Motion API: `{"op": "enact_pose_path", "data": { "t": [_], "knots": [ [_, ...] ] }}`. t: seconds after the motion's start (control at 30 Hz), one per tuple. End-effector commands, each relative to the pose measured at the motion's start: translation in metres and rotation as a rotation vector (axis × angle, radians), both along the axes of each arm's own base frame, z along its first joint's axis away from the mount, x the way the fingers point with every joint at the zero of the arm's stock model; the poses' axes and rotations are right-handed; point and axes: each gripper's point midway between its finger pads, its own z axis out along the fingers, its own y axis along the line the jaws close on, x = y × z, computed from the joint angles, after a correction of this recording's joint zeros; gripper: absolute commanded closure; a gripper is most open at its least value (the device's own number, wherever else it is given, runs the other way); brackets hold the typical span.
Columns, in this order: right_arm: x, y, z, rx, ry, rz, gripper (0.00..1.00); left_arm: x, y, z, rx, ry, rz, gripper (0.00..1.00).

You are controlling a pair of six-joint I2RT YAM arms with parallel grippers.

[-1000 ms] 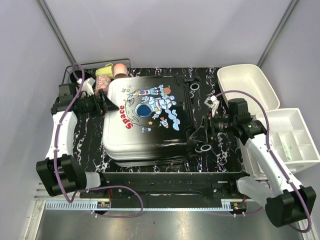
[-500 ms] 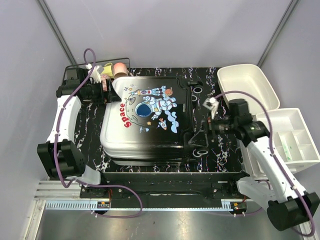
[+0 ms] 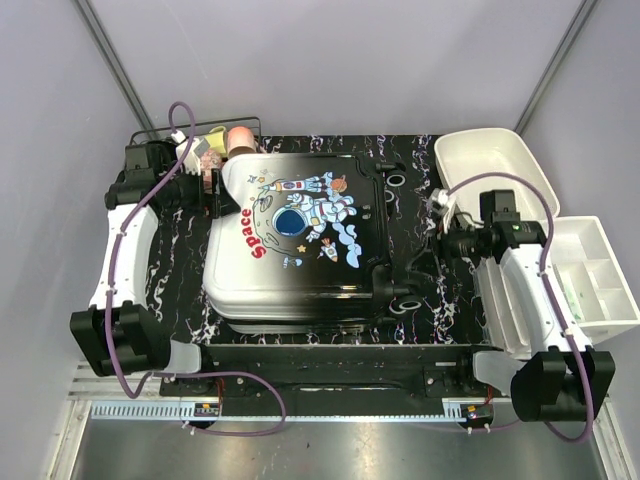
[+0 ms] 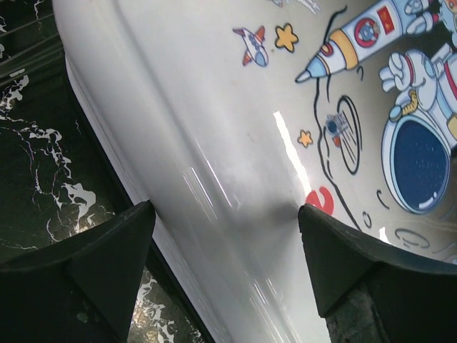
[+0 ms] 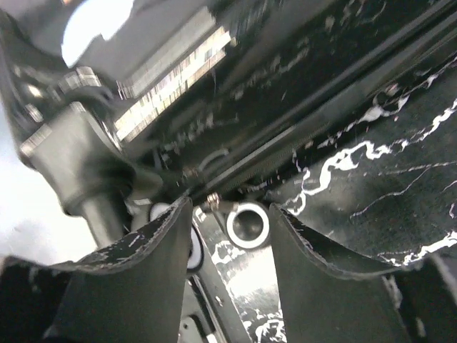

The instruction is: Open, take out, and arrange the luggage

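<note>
The luggage (image 3: 300, 250) lies flat in the middle of the table, white fading to black, astronaut print and red "Space" facing up. Its top shell sits slightly askew over the lower half. My left gripper (image 3: 218, 192) is at its far left corner. In the left wrist view the left gripper (image 4: 225, 209) is open, with the white shell's (image 4: 235, 128) rounded edge between its fingers. My right gripper (image 3: 428, 258) hovers off the luggage's right side by a black wheel (image 3: 408, 297). In the right wrist view the right gripper (image 5: 230, 207) is open and empty, a white-rimmed wheel (image 5: 248, 225) beyond it.
A black wire basket (image 3: 190, 135) with yellow and pink items (image 3: 238, 140) stands at the far left. At the right sit a white bin (image 3: 495, 165) and a divided white tray (image 3: 590, 280). A black marbled mat (image 3: 440, 320) covers the table.
My left arm pulled back toward the far left corner, and the top shell shifted slightly. My right gripper drew away to the right, off the wheel side, and its jaws narrowed.
</note>
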Motion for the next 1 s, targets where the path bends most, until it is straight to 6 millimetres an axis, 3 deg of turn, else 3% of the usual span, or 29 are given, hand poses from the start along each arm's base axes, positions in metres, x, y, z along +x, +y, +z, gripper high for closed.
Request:
{"op": "enact_pose_path", "data": {
  "t": [0.0, 0.1, 0.17, 0.43, 0.57, 0.97],
  "knots": [
    [-0.03, -0.01, -0.041, -0.112, -0.167, 0.205, 0.43, -0.038, -0.033, 0.03, -0.121, -0.063, -0.167, 0.14],
    [-0.04, -0.001, -0.056, -0.053, -0.262, 0.284, 0.42, -0.036, -0.033, 0.029, -0.126, -0.052, -0.159, 0.15],
    [-0.032, 0.003, -0.057, -0.028, -0.329, 0.287, 0.4, -0.033, -0.032, 0.031, -0.118, -0.061, -0.157, 0.15],
    [-0.047, 0.019, -0.079, 0.046, -0.367, 0.375, 0.39, -0.021, -0.03, 0.041, -0.126, -0.073, -0.156, 0.11],
    [-0.038, 0.031, -0.089, 0.013, -0.446, 0.384, 0.39, -0.016, -0.029, 0.041, -0.129, -0.066, -0.152, 0.12],
    [-0.048, 0.031, -0.112, 0.005, -0.456, 0.464, 0.42, -0.001, -0.025, 0.031, -0.121, -0.051, -0.136, 0.13]
  ]
}}
